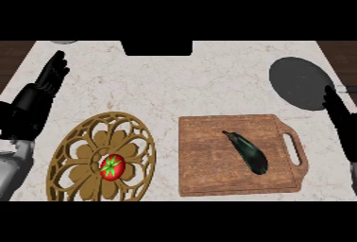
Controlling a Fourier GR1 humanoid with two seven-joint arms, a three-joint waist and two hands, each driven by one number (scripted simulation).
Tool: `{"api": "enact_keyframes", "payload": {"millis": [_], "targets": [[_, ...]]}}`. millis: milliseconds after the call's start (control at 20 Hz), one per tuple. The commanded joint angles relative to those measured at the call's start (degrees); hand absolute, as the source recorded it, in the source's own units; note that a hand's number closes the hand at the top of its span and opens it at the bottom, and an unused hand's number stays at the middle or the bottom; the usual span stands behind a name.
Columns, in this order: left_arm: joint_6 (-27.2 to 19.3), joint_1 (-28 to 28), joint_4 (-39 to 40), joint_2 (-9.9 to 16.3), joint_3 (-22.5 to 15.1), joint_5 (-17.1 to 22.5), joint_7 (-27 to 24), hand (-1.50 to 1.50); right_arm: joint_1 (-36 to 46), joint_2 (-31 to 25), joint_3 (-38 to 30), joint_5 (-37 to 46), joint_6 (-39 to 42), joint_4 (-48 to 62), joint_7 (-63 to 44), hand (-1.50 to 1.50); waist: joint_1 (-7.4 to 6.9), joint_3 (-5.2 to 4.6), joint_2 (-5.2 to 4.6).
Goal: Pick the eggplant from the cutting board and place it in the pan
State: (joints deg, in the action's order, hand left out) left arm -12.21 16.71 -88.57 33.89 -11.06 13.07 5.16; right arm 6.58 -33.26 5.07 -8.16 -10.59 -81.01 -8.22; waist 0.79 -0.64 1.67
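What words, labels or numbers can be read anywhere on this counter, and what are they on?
None: no text shows on the cutting board, eggplant, pan, tomato or the ornate trivet beneath it.

A pale marbled counter (pixel 181 85) filled most of the frame, edged by dark wood floor at the upper left and upper right corners. A wooden cutting board (pixel 209 165), with a handle slot at its right end, was set on it at lower centre-right. A dark round pan (pixel 300 82) was placed at the upper right, well apart from the board. At the lower left, an ornate golden openwork trivet (pixel 83 142) was laid flat. A black rectangular object (pixel 157 47) was seen at the counter's top edge.
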Motion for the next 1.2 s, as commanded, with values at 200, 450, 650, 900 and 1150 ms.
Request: {"api": "enact_keyframes", "payload": {"millis": [200,450,650,900,1150], "targets": [[-1.48,0.71,-0.53,-5.3,-0.48,1.86,-1.37,0.0,4.94,8.13,15.89,-11.33,28.03,-1.19,3.24,1.5,-9.32,1.16,-4.28],[-3.07,-0.44,3.35,-8.01,1.1,3.58,-0.8,0.0,8.85,0.56,13.54,-10.44,45.2,4.91,21.71,-1.5,-3.69,0.98,-2.91],[-3.79,-1.54,4.13,-9.33,0.75,2.58,-2.78,0.0,14.47,-7.01,7.23,-5.54,51.07,12.38,34.86,-1.5,-3.57,0.98,-2.73],[-5.09,0.79,4.67,-11.35,-0.01,1.62,-2.07,0.0,24.24,-14.75,7.53,-0.37,61.73,19.59,40.79,-1.5,-4.09,0.92,-2.82],[-3.97,-0.09,5.6,-12.32,-1.12,1.44,-2.82,0.0,35.37,-18.45,12.36,5.9,63.09,18.74,37.61,-1.5,-5.89,0.74,-2.91]]}}
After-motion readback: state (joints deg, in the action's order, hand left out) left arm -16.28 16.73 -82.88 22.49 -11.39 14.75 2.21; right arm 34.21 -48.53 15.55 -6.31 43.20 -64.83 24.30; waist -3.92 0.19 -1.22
